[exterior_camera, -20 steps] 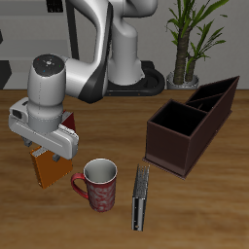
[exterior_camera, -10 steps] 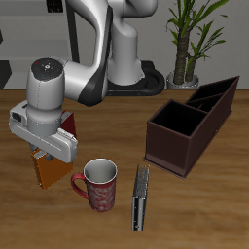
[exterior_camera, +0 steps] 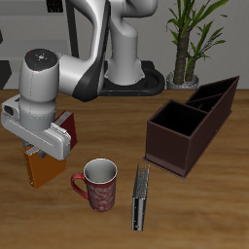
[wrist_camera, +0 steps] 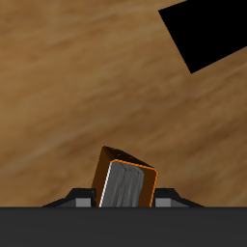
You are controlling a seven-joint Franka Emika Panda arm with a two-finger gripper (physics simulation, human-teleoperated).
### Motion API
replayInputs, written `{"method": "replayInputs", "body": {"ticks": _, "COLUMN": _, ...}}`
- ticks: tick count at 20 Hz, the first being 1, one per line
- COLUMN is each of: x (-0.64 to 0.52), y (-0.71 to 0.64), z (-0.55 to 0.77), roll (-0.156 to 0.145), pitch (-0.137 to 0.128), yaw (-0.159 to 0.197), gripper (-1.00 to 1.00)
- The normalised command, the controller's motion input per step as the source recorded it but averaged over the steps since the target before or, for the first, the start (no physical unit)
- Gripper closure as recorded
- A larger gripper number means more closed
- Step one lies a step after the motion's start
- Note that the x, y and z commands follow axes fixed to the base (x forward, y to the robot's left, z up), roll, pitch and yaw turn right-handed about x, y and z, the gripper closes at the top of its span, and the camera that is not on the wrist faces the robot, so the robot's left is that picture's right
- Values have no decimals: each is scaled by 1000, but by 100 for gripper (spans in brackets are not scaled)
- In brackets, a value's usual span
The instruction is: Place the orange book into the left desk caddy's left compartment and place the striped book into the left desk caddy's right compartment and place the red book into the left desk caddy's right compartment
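Gripper (exterior_camera: pixel 39 154) clamps orange book (exterior_camera: pixel 43 169); left desk caddy (exterior_camera: pixel 191 124) holds nothing.

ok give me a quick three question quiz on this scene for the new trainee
1. True or false: the orange book is gripped between the fingers.
2. Which thing stands nearest the striped book? A) the mug B) the potted plant C) the red book
3. Fill in: both compartments of the desk caddy that can be seen hold ____ books.

Key
1. True: the wrist view shows it clamped between them.
2. A
3. no
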Motion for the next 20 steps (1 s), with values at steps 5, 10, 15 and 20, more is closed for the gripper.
{"method": "replayInputs", "body": {"ticks": 5, "x": -52, "y": -7, "z": 585, "roll": -54, "pitch": -66, "yaw": 11, "gripper": 100}}
{"method": "replayInputs", "body": {"ticks": 10, "x": -134, "y": -6, "z": 662, "roll": -75, "pitch": -47, "yaw": 47, "gripper": 100}}
{"method": "replayInputs", "body": {"ticks": 15, "x": -380, "y": 253, "z": 563, "roll": -16, "pitch": -60, "yaw": 17, "gripper": 100}}
{"method": "replayInputs", "body": {"ticks": 20, "x": -433, "y": 262, "z": 470, "roll": -20, "pitch": -1, "yaw": -64, "gripper": 100}}
